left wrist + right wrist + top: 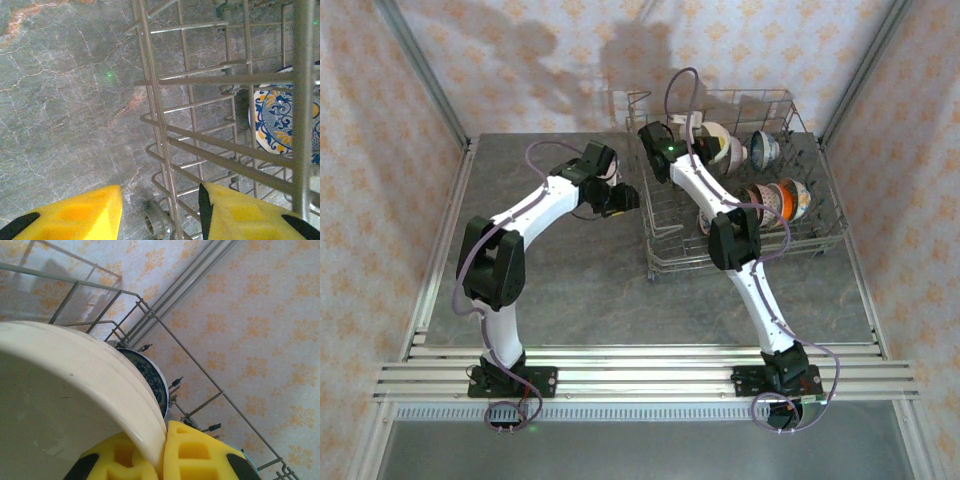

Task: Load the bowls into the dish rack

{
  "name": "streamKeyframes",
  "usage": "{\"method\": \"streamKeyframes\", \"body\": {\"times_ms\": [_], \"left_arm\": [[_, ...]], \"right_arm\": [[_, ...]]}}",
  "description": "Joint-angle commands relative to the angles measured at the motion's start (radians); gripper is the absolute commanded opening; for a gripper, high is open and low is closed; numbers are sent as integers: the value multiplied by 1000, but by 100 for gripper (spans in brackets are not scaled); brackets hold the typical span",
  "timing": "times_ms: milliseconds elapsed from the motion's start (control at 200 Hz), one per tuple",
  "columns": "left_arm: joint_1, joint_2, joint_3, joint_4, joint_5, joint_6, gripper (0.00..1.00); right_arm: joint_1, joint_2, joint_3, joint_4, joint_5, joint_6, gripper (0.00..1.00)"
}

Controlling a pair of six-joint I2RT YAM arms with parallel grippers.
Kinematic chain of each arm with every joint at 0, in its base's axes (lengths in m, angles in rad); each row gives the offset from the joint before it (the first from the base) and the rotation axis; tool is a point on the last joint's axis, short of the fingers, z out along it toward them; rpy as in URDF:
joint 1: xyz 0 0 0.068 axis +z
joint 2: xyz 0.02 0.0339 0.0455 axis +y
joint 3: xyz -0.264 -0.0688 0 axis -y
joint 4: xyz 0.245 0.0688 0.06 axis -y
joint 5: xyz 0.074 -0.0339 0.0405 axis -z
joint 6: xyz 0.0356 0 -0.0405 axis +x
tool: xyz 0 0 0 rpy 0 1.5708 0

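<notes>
Bowls (780, 198) already stand on edge at the dish rack's (660, 262) right side. The left gripper (160, 212), jaws apart and empty, hangs over its left wall. Farther in, the right gripper (162, 450) pinches a cream bowl's (60, 390) rim over the far tines; whether it is seated yet is hard to tell.

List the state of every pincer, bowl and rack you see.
Grey wire dish rack: upright, partly loaded.
Cream round ceramic bowl: gripped by rim.
Blue-and-yellow patterned bowl: on edge in rack.
Left yellow-fingered pincer: open, empty, beside rack wall.
Right yellow-fingered pincer: shut on cream bowl's rim.
</notes>
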Motion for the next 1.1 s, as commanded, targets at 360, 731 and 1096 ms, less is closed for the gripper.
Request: {"method": "streamKeyframes", "body": {"times_ms": [360, 731, 1096], "left_arm": [[-10, -121, -103, 76, -54, -71, 44], [-25, -96, -59, 4, -88, 8, 44], [-89, -20, 9, -103, -70, 187, 44]], "right_arm": [[43, 6, 61, -74, -30, -1, 9], [48, -65, 95, -195, -24, 82, 5], [47, -181, 93, -359, -93, 229, 0]]}}
